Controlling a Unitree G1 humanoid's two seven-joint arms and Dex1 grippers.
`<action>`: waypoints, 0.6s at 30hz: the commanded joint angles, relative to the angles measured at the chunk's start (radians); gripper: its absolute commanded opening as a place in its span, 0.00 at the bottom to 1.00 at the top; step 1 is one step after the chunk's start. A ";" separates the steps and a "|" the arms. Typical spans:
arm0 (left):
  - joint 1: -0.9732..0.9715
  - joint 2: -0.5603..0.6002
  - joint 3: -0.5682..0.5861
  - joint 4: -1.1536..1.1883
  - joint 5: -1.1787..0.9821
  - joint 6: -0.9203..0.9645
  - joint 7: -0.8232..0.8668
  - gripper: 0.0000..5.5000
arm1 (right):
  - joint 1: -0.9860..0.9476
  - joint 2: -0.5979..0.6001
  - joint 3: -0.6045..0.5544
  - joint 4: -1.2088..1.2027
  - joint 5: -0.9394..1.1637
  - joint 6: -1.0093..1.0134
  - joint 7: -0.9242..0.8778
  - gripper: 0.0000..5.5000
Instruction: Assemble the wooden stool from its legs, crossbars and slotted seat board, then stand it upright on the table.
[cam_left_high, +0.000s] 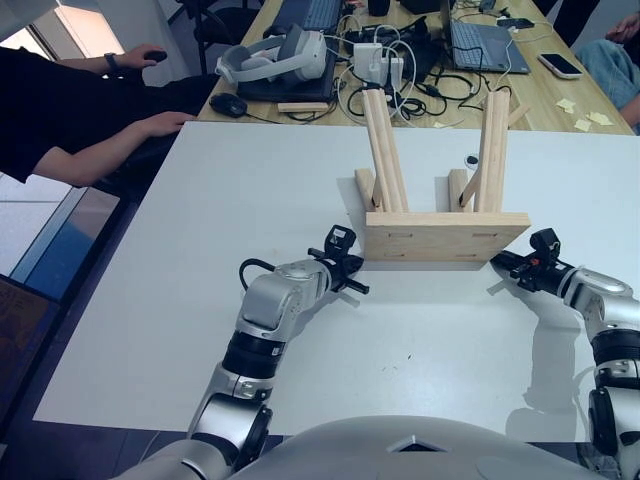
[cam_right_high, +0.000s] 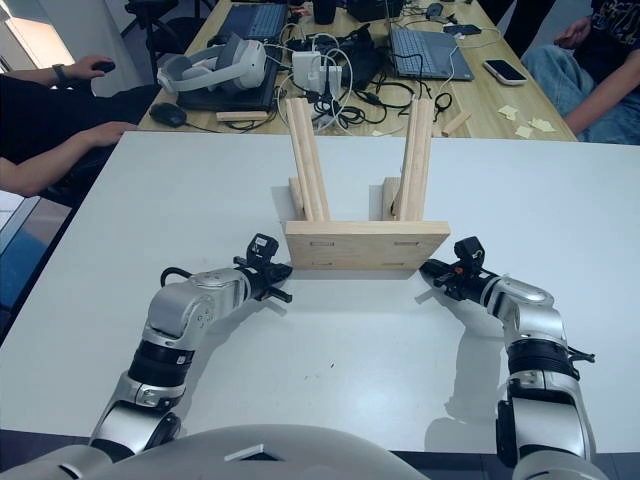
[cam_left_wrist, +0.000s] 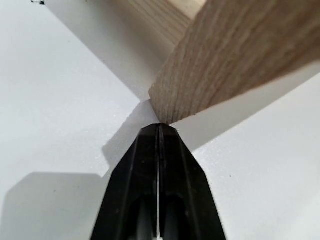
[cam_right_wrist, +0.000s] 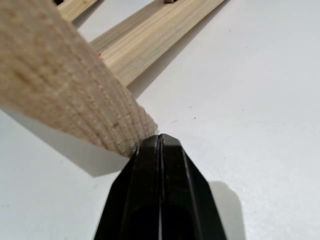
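- Left eye view: white surface (cam_left_high: 250, 180); cluttered wooden desk (cam_left_high: 540, 95) at 12 o'clock. The stool (cam_left_high: 445, 237) lies on its side, legs pointing to 12 o'clock.
- Right eye view: left end effector (cam_right_high: 287, 268) at the stool's 8 o'clock corner, right end effector (cam_right_high: 425, 268) at its 4 o'clock corner, forearms low.
- Left wrist view: fingers pressed together, holding nothing, tips touching the seat board (cam_left_wrist: 225, 65).
- Right wrist view: likewise closed, empty, against the board's corner.

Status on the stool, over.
Left gripper and right gripper shut, tips at seat board lower corners. Stool on its side, legs pointing away. Nothing blocking.
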 joint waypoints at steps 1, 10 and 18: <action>0.000 0.003 -0.022 -0.001 0.028 0.008 0.013 0.01 | 0.015 0.028 0.014 -0.012 0.003 0.025 0.021 0.00; -0.001 0.007 -0.016 0.001 0.094 -0.021 0.060 0.01 | 0.025 0.029 0.010 -0.034 0.009 0.037 0.022 0.00; -0.003 0.015 -0.019 -0.009 0.120 -0.016 0.065 0.01 | 0.026 0.034 0.001 -0.039 0.012 0.039 0.019 0.00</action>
